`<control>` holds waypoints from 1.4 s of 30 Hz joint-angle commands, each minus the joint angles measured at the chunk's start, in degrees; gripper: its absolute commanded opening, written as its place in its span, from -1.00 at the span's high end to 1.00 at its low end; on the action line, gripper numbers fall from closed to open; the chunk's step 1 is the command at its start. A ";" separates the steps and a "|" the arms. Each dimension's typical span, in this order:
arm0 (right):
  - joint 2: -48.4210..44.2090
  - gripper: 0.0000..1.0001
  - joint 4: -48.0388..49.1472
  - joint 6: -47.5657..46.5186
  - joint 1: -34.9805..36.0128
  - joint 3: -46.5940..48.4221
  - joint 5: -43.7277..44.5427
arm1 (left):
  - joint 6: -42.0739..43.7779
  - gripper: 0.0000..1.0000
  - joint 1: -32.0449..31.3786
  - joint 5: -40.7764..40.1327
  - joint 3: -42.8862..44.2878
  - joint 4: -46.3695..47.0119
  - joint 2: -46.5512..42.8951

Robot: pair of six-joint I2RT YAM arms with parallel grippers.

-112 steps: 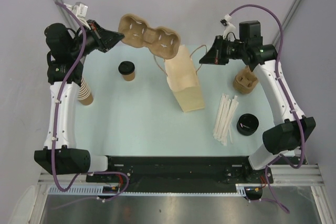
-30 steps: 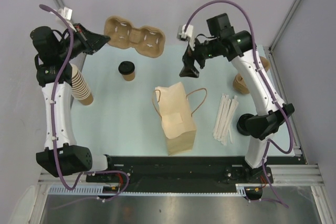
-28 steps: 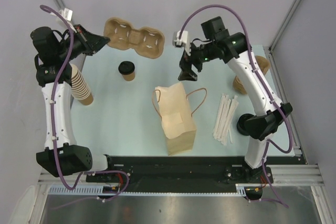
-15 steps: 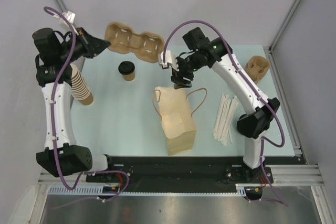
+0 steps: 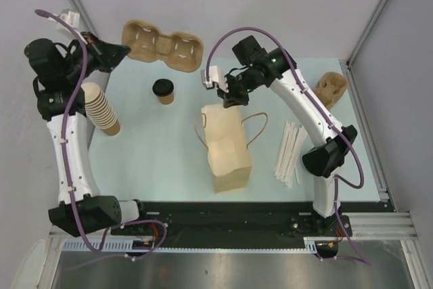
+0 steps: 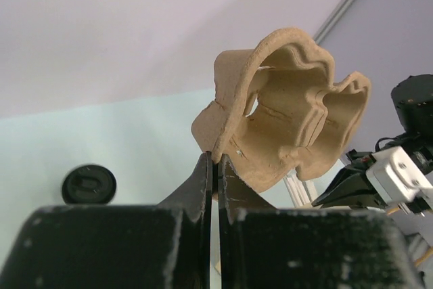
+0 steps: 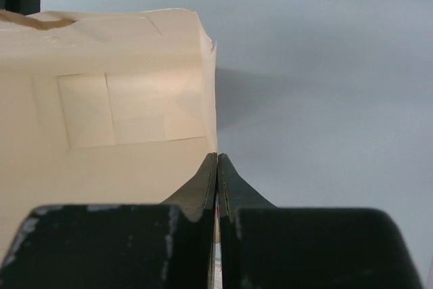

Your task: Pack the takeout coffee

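1. Paper bag (image 5: 225, 147), lower centre of the overhead view, mouth facing up. I have the right gripper (image 5: 230, 97) clamped flat on its far rim, with only the thin paper wall between the jaws.
   Risk: the paper tears or slides out of the pinch. A sideways pull would drag the light bag or fold its mouth closed. The handle loops beside the rim could snag a finger.

2. White stirrers (image 5: 289, 153), right of the bag, close to the right arm's elbow.
   Risk: a low swing of that arm scatters them.

3. Stack of nested cups (image 5: 101, 109), left edge, leaning, close to the left arm.
   Risk: easily toppled if I lower that arm.

4. Lidded cup (image 5: 162, 91), left of centre, standing on the table well apart from the bag and not yet seated in any tray.

5. Second pulp piece (image 5: 331, 87), right edge, clear of the work.

6. Carrier tray (image 5: 162, 44), upper left, held in the air. The left gripper (image 5: 116, 52) is closed on one end lip only.
   Risk: the long tray droops, twists or slips from so small a bite. It looks broad for the bag mouth and may catch the rim.
   In the way: the right wrist sits between tray and bag, so the arms could clash there.
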 commanded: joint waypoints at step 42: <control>-4.07 1.00 1.71 16.60 -3.35 4.09 5.56 | 67.96 1.00 -69.35 -58.35 5.62 -27.14 -9.02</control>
